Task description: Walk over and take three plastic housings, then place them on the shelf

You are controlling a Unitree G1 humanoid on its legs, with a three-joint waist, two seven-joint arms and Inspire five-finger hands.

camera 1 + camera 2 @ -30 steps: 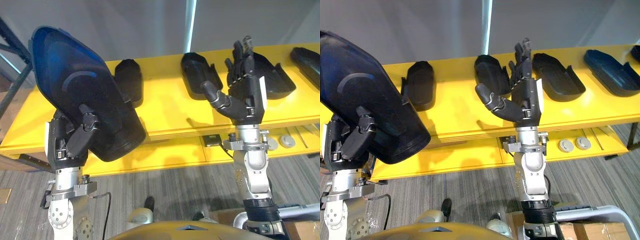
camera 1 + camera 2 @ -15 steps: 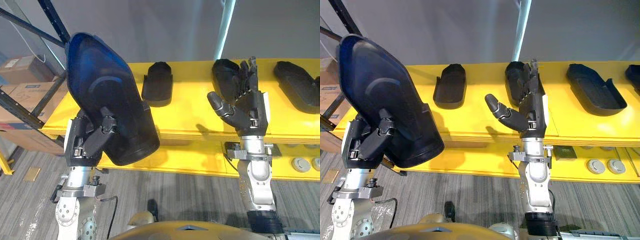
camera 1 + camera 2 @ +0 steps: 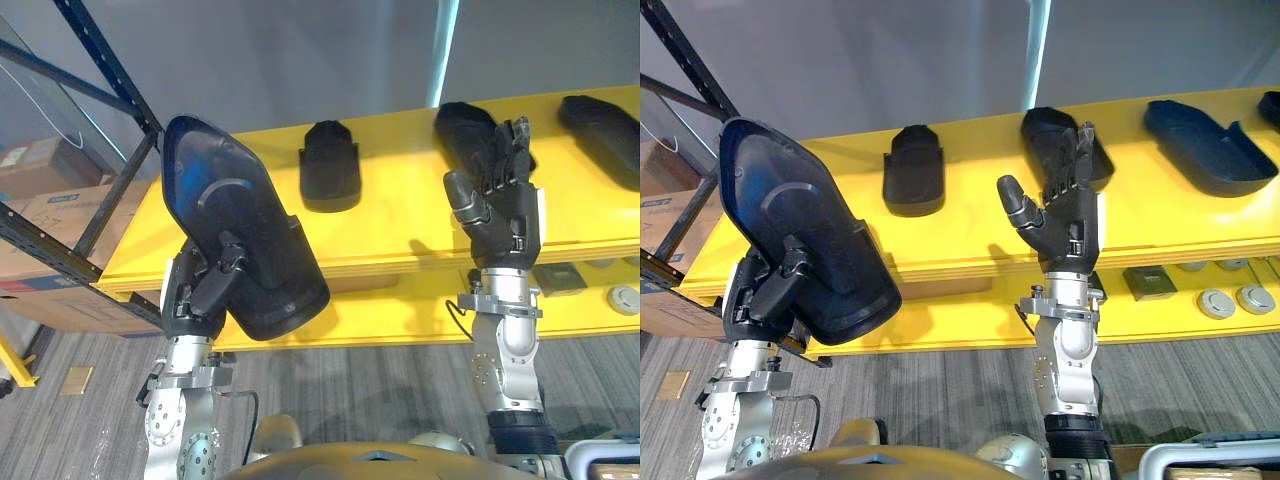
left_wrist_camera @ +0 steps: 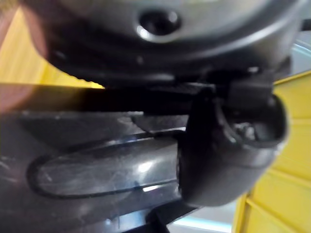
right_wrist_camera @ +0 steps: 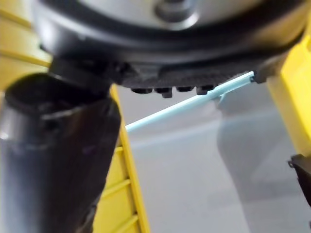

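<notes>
Left hand [image 3: 205,290] is curled round a large dark housing [image 3: 240,235], held tilted before the yellow desk [image 3: 390,225], the right hand [image 3: 497,205] is spread empty, and the top-heavy housing could be dropped if jolted or knocked against the dark rack [image 3: 112,70].

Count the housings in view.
4 housings: one in the left hand; three on the yellow table: left, middle partly behind the right hand, right. A dark shape at the right edge may be a fifth.
</notes>
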